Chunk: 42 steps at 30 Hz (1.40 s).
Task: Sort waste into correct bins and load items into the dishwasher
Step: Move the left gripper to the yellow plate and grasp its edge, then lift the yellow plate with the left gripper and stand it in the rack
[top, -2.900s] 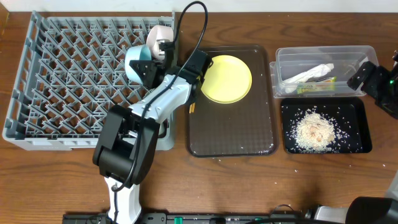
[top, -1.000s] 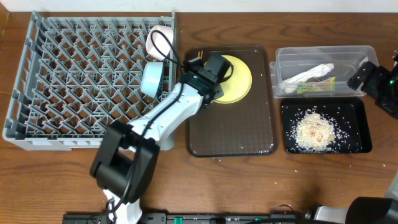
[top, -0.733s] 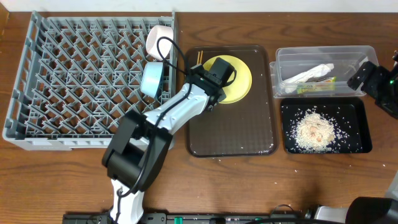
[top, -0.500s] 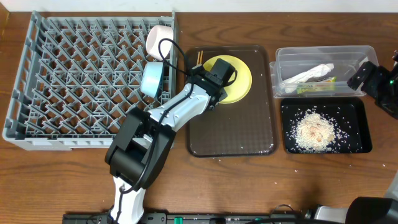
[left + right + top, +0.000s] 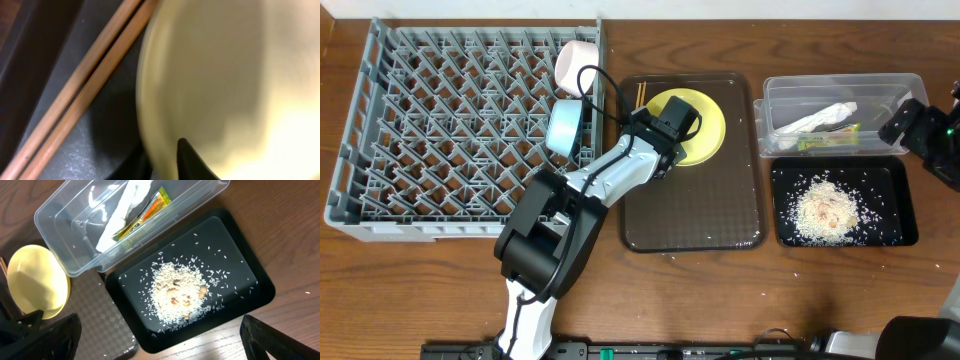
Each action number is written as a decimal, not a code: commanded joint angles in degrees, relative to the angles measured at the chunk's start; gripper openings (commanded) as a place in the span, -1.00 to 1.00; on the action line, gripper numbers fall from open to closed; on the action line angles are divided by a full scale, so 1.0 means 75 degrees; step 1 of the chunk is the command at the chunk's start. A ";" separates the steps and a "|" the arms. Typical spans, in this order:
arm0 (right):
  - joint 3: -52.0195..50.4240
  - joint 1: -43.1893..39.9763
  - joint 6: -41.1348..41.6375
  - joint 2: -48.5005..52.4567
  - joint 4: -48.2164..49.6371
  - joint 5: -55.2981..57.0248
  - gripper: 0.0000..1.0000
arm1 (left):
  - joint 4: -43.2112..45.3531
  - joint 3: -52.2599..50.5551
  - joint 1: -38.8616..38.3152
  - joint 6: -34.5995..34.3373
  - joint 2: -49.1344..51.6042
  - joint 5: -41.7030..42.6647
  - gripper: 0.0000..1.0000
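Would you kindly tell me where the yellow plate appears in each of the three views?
Overhead: plate top centre, partly under the left arm.
Left wrist: plate fills the right side, blurred.
Right wrist: plate at the left edge.
Shared landmark: the brown tray beneath it.

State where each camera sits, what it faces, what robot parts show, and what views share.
Overhead: above the table, facing down on the grey plastic dish rack and dark brown serving tray; both arms show.
Left wrist: on the left arm, close above the yellow round plate and wooden chopsticks; two dark fingertips show.
Right wrist: on the right arm, looking down at the clear plastic tub and black tray; both fingers show.
Shared: all three views show the plate.
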 commanded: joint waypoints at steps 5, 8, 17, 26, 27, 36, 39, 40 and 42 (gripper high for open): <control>0.0085 -0.0023 0.0067 -0.0140 -0.0006 0.0044 0.98 | -0.0204 0.0038 -0.0003 0.0070 0.0102 -0.0020 -0.85; 0.0085 -0.0023 0.0067 -0.0140 -0.0006 0.0044 0.99 | -0.0189 0.0041 -0.0026 0.0358 0.0052 -0.0023 -0.85; 0.0085 -0.0023 0.0067 -0.0140 -0.0006 0.0044 0.98 | -0.0157 0.0085 -0.0023 0.2952 -0.1239 -0.0382 -0.86; 0.0085 -0.0023 0.0067 -0.0140 -0.0006 0.0044 0.98 | -0.0452 0.0085 -0.0023 0.5753 -0.3346 -0.2769 -0.85; 0.0085 -0.0023 0.0067 -0.0140 -0.0006 0.0044 0.99 | -0.0449 0.0085 -0.0020 0.6018 -0.3541 -0.3174 -0.85; 0.0085 -0.0023 0.0067 -0.0140 -0.0006 0.0044 0.98 | 0.0597 0.0085 0.0472 0.9684 -0.4188 -0.6271 -0.85; 0.0085 -0.0023 0.0067 -0.0140 -0.0006 0.0044 0.99 | 0.1209 0.0085 0.0965 1.0739 -0.4153 -0.6266 -0.85; 0.0085 -0.0023 0.0067 -0.0140 -0.0006 0.0044 0.99 | 0.1443 0.0085 0.1139 1.1007 -0.4141 -0.6266 -0.85; 0.0085 -0.0023 0.0067 -0.0140 -0.0006 0.0044 0.98 | 0.1909 0.0085 0.1521 1.1514 -0.4106 -0.6202 -0.85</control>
